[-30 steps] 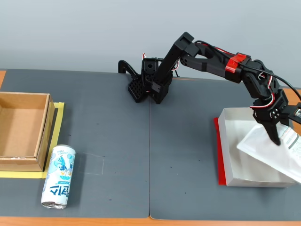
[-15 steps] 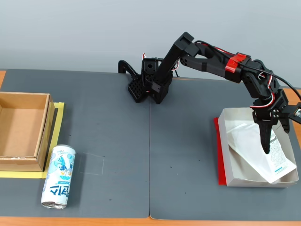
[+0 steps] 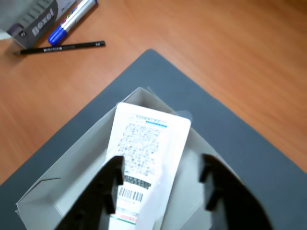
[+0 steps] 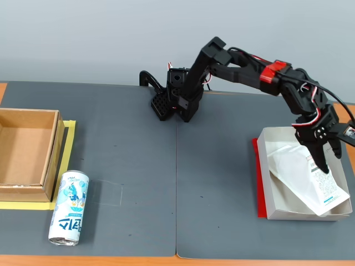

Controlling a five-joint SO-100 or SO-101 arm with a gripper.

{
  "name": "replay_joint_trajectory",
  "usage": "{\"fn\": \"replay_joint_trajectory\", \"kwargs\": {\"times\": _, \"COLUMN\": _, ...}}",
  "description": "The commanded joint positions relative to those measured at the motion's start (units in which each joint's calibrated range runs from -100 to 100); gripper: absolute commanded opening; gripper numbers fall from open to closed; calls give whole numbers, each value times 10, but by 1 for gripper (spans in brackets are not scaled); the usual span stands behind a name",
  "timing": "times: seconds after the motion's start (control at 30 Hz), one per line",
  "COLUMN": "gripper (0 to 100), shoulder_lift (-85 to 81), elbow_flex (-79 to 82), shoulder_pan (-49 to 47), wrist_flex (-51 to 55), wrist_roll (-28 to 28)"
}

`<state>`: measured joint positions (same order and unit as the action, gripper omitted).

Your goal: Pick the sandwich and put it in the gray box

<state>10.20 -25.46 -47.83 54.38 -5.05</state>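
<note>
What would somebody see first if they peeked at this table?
Probably the black robot arm with a red band stretching from the back of the table to the right, its open gripper above the flat white plastic-wrapped sandwich pack. That pack lies tilted in the shallow pale grey paperboard tray. Far left sit a brown cardboard box and a blue-and-white drink can lying on its side.
</note>
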Motion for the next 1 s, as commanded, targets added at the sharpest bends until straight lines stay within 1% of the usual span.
{"fn": "replay_joint_trajectory", "kwargs": {"times": 0.0, "gripper": 8, "shoulder_lift": -61, "elbow_flex": 9, "shoulder_pan": 20, "wrist_flex": 1, "wrist_roll": 2}}
{"fn": "replay_joint_trajectory", "kwargs": {"times": 0.17, "gripper": 2, "shoulder_lift": -124, "elbow_flex": 84, "shoulder_pan": 43, "wrist_flex": 1, "wrist_roll": 2}}
{"fn": "replay_joint_trajectory", "kwargs": {"times": 0.47, "gripper": 2, "shoulder_lift": -258, "elbow_flex": 237, "shoulder_pan": 118, "wrist_flex": 0, "wrist_roll": 2}}
{"fn": "replay_joint_trajectory", "kwargs": {"times": 0.97, "gripper": 2, "shoulder_lift": -524, "elbow_flex": 553, "shoulder_pan": 285, "wrist_flex": -7, "wrist_roll": 2}}
